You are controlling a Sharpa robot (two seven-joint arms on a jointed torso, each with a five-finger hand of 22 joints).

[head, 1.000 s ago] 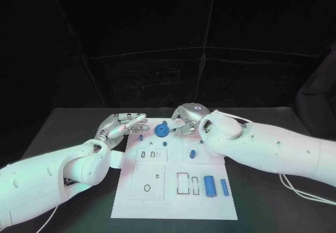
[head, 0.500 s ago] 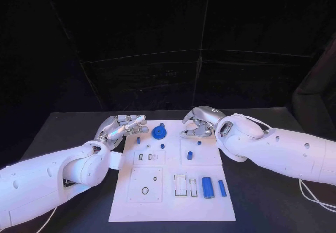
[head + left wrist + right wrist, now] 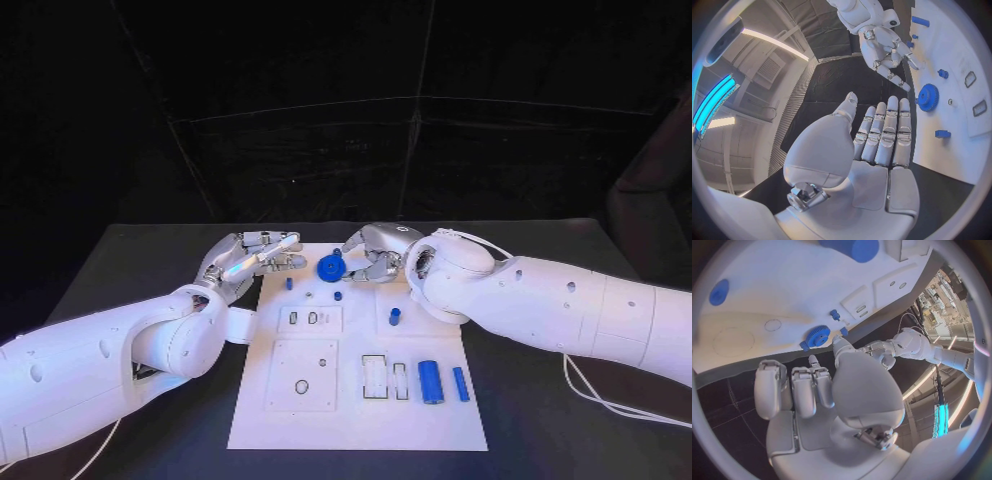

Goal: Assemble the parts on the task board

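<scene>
Board [image 3: 361, 420] lies mid-table; the gear [image 3: 330, 267] sits at its far end, about 12 o'clock, between the two hands. Left hand [image 3: 254, 254] hovers just beside the gear at its 9 o'clock, fingers straight, close together and empty. Right hand [image 3: 378, 252] is near the gear at its 3 o'clock, fingers curled in; no part seen in them, though contact with the gear cannot be told. Two cylinders [image 3: 430, 381] lie loose at the board's 4 o'clock.

Judgement: the gear is the step in hand. Recommended: pinch it by the rim, keep it level, press straight down, and keep the left hand off the teeth.
</scene>
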